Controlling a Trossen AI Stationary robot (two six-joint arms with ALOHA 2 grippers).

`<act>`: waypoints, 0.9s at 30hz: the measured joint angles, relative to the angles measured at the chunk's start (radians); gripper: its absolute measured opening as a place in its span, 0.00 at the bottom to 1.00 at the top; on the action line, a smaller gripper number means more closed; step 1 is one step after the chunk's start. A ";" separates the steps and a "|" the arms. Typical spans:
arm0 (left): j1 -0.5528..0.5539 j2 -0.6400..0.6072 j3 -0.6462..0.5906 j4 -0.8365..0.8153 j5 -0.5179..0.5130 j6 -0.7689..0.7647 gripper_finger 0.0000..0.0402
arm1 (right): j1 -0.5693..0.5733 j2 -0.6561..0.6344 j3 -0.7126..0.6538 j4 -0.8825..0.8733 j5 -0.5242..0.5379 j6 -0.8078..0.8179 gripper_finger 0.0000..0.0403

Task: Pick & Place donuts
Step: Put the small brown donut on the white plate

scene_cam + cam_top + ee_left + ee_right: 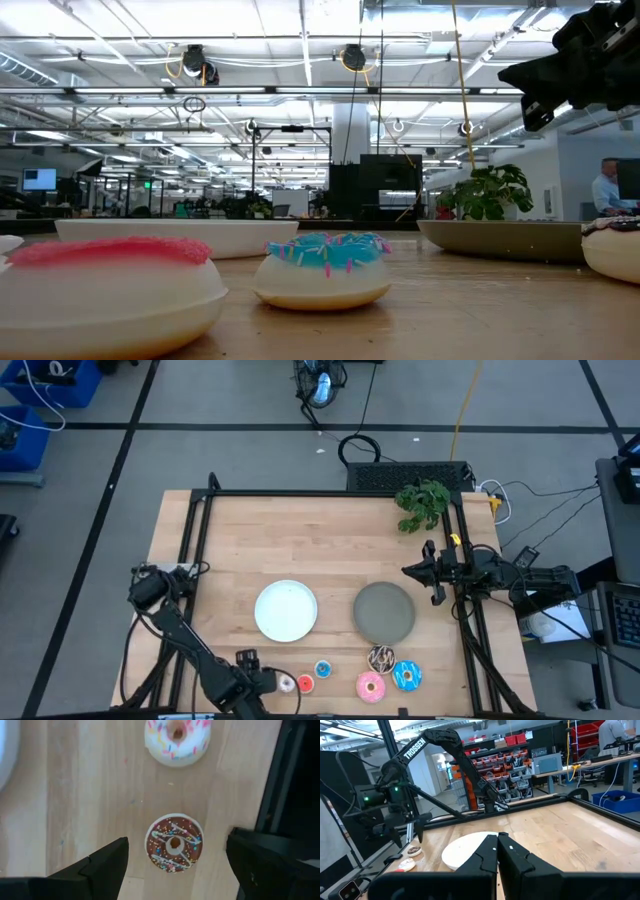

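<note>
**Left claw lines up on the brown donut**

The left gripper (175, 865) hangs released over the tiny brown donut (174, 843) near the table's (230, 540) front edge, fingers straddling it. Seems the reach step; next it must drop and clench. White plate (286, 610) sits beyond. Right gripper (498, 851), clenched, waits at the right edge.

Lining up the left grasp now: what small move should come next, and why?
Probably lower the left gripper straight down, then close: its open fingers straddle the tiny brown donut, which lies flat and untouched on the table.
</note>
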 joint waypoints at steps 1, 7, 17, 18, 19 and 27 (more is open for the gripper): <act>0.000 0.005 0.000 0.005 0.004 0.009 0.83 | 0.000 0.000 0.000 0.000 0.000 0.000 0.00; 0.002 0.016 0.000 0.008 0.012 0.022 0.83 | 0.000 0.000 0.000 -0.002 0.000 0.003 0.00; 0.004 0.047 0.001 0.014 0.047 0.007 0.83 | 0.000 0.000 0.000 -0.008 0.000 0.004 0.00; 0.005 0.052 0.001 0.013 0.052 0.010 0.83 | 0.000 0.000 0.000 -0.008 0.000 0.004 0.00; 0.005 0.058 0.001 0.012 0.057 0.012 0.83 | 0.000 0.000 0.000 -0.008 0.000 0.004 0.00; 0.008 0.064 0.001 0.007 0.053 0.017 0.83 | 0.000 0.003 0.000 -0.008 0.000 0.004 0.00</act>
